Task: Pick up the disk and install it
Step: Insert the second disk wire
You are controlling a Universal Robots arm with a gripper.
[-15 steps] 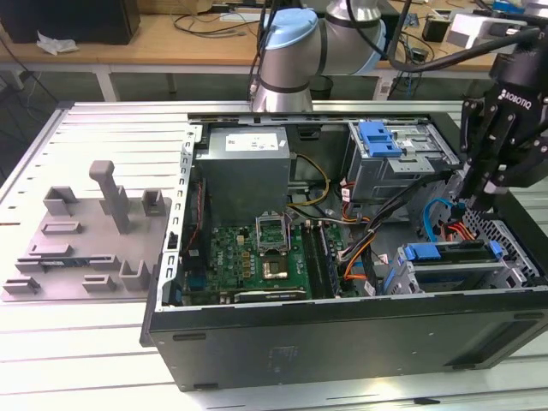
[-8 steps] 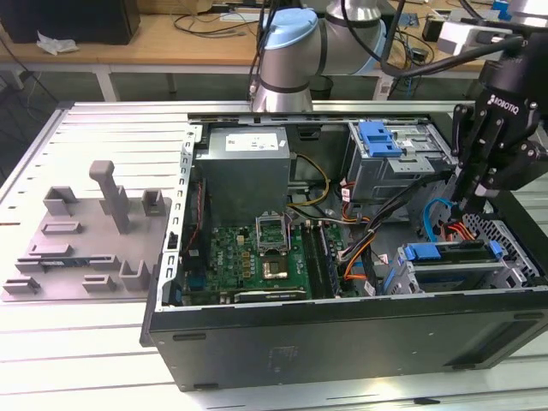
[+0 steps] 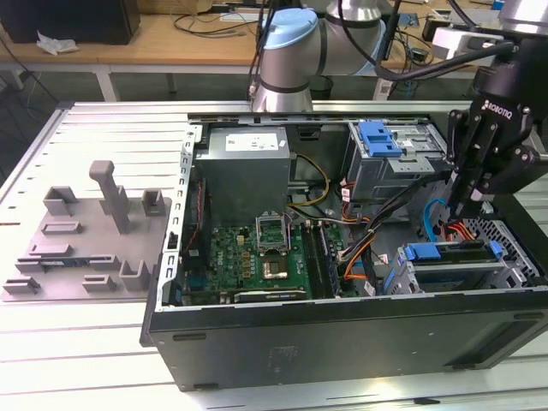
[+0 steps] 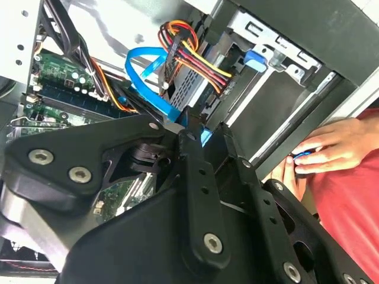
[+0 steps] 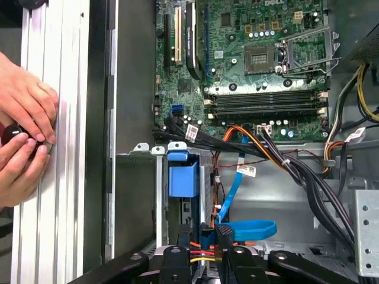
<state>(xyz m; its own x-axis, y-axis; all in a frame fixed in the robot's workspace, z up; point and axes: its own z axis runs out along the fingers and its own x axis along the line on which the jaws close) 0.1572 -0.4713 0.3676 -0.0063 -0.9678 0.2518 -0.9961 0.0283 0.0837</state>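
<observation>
The open case (image 3: 342,342) lies on its side across the table (image 3: 86,360), with the grey tray (image 3: 86,248) close by at its 9 o'clock in the exterior view. The motherboard (image 3: 257,257) sits mid-case. The disk (image 3: 449,257), in its blue carrier, rests in the bay at the case's 3 o'clock corner. The gripper (image 3: 470,205) hangs just above the disk's cabled end, fingers (image 5: 228,245) drawn close together around a blue connector (image 4: 205,137). A person's hands (image 5: 21,130) rest on the table rail beside the case
</observation>
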